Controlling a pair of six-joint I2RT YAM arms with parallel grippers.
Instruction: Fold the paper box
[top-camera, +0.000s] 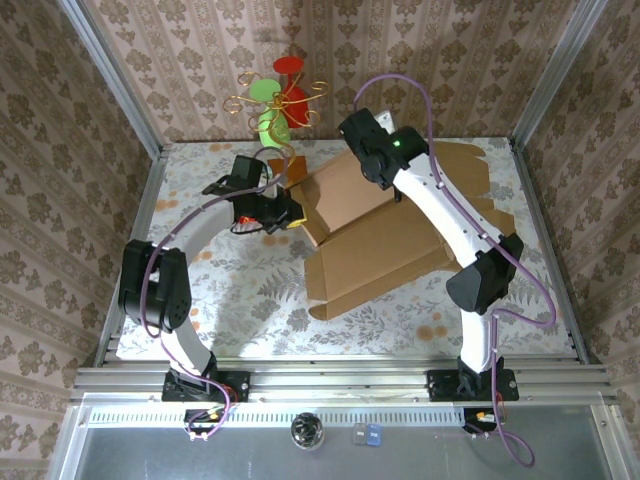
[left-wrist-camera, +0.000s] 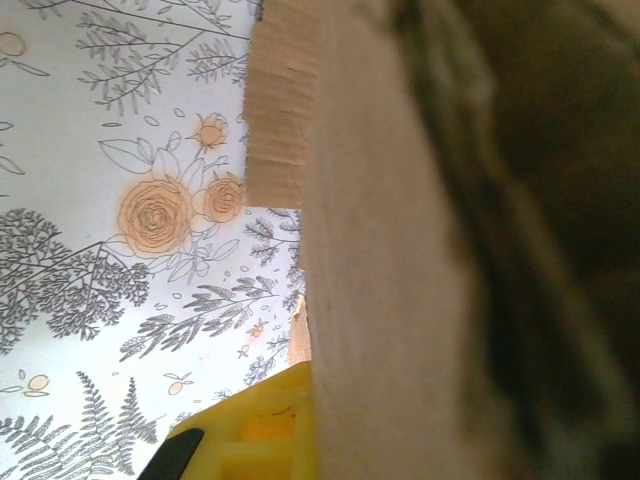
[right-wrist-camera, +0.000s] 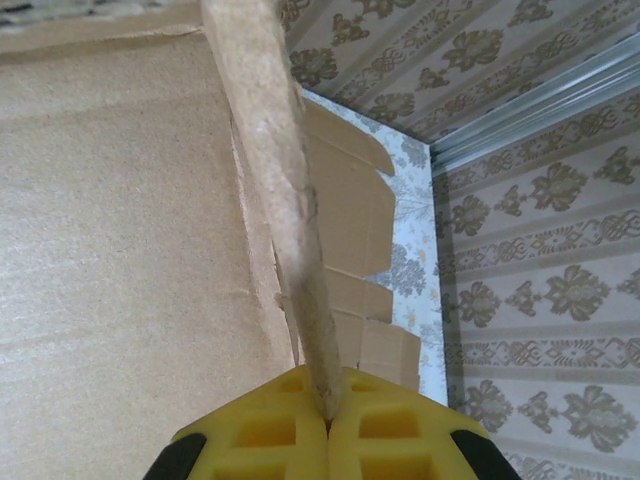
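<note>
Standing by the counter, I see the box lying toward the back right of the floral cloth. It is a partly folded brown cardboard box with one large panel raised off the rest. The right end effector is clamped on that panel's edge, its yellow ribbed fingers pinching the sheet between them, apparently to hold the wall upright along its crease. The left end effector sits at the box's left edge, closed, with cardboard pressed against its yellow finger. I take that for a grip on a side flap, steadying that end so the fold does not spring back. The board is matte and corrugated, with a rough cut edge and notched tabs along the far side.
</note>
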